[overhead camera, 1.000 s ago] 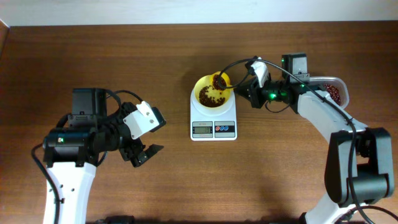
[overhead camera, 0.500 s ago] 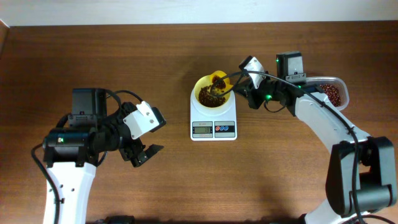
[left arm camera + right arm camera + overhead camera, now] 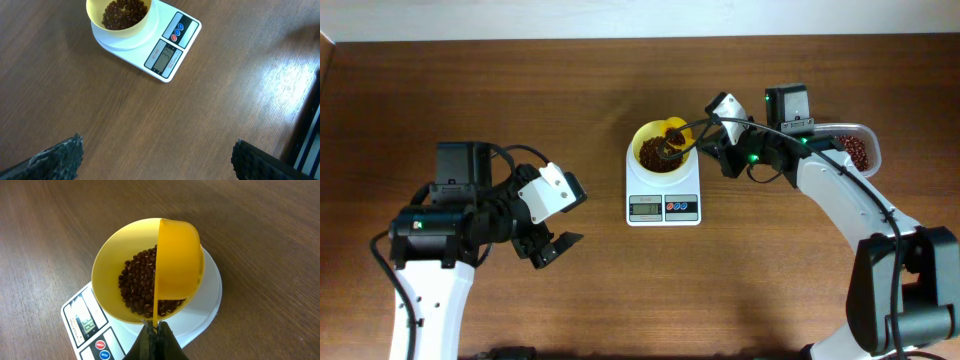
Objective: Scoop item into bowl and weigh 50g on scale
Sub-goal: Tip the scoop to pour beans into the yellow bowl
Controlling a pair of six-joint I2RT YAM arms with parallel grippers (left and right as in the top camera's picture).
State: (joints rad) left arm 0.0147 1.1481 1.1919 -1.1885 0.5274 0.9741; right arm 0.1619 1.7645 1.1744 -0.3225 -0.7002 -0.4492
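Note:
A pale-yellow bowl (image 3: 658,148) (image 3: 107,265) (image 3: 120,25) stands on the white scale (image 3: 663,196) (image 3: 210,295) (image 3: 172,42) and holds dark red-brown beans (image 3: 137,287) (image 3: 124,11). My right gripper (image 3: 156,332) (image 3: 720,145) is shut on the thin handle of a yellow scoop (image 3: 176,262) (image 3: 674,138). The scoop is tipped on its side over the bowl, its back facing the right wrist camera. My left gripper (image 3: 552,247) (image 3: 155,160) stands open and empty over bare table, well left of the scale.
A clear plastic container (image 3: 860,135) holding more beans (image 3: 857,150) sits at the right, partly behind my right arm. The brown wooden table (image 3: 620,290) stretches around the scale.
The scoop has turned over on its side above the bowl and some of its beans have gone into the bowl. My right wrist has rolled. The left arm has not moved.

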